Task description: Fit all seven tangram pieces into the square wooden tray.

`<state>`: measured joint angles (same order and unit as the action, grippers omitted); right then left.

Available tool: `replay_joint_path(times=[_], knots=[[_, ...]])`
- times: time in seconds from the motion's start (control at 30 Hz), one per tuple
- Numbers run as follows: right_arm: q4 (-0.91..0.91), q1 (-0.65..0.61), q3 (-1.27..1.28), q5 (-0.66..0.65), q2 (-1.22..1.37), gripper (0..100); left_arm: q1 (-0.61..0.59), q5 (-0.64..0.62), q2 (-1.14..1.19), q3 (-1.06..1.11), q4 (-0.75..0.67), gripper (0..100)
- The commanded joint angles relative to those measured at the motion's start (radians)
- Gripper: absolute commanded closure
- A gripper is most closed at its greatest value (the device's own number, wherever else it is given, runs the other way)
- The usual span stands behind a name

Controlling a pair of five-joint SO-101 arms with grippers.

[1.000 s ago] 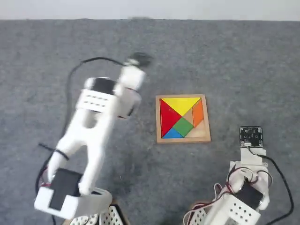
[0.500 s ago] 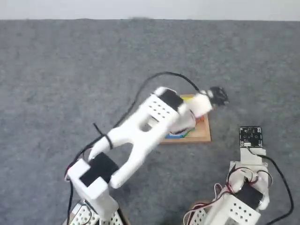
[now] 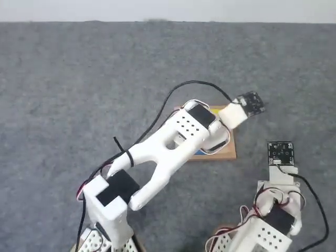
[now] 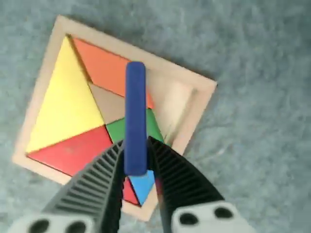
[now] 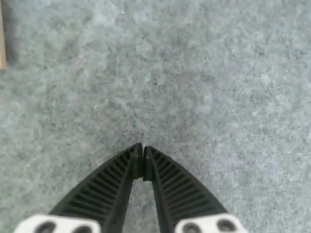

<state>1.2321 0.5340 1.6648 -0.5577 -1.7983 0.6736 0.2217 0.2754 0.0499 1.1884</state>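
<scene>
worktop (image 3: 79,79): grey carpet under both arms.
tray (image 4: 200,97): coloured pieces seated, one bare gap (image 4: 174,99) beside orange and green.
blue piece (image 4: 135,111): on edge over the tray, long axis pointing away from the fingers, gap just beside it.
left fingers (image 4: 104,170): we see them clenched on the blue piece.
right fingers (image 5: 121,179): pressed together, holding nothing.

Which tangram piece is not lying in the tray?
The dark blue piece: it stands on edge, clamped between the left arm's jaws above the tray, while the others lie flat inside.
</scene>
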Motion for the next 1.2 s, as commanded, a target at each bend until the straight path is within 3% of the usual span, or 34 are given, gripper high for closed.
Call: replay_joint_path(times=[0.0, 0.27, 0.47, 0.63, 0.8, 1.17], knots=[[0.005, 0.013, 0.014, -0.014, -0.012, 98.9, 0.008, -0.195, 0.034, -0.035, -0.057, 99], [0.007, 0.013, 0.014, -0.015, -0.012, 98.9, -0.003, -0.368, 0.172, -0.151, -0.018, 99], [0.007, 0.013, 0.014, -0.015, -0.012, 98.9, -0.006, -0.371, 0.21, -0.196, 0.018, 98], [0.007, 0.012, 0.014, -0.015, -0.012, 98.9, -0.008, -0.373, 0.204, -0.194, 0.058, 90], [0.007, 0.012, 0.014, -0.015, -0.012, 98.9, -0.035, -0.374, 0.203, -0.197, 0.06, 88], [0.007, 0.01, 0.014, -0.015, -0.012, 98.9, -0.063, -0.365, 0.008, -0.165, 0.117, 88]])
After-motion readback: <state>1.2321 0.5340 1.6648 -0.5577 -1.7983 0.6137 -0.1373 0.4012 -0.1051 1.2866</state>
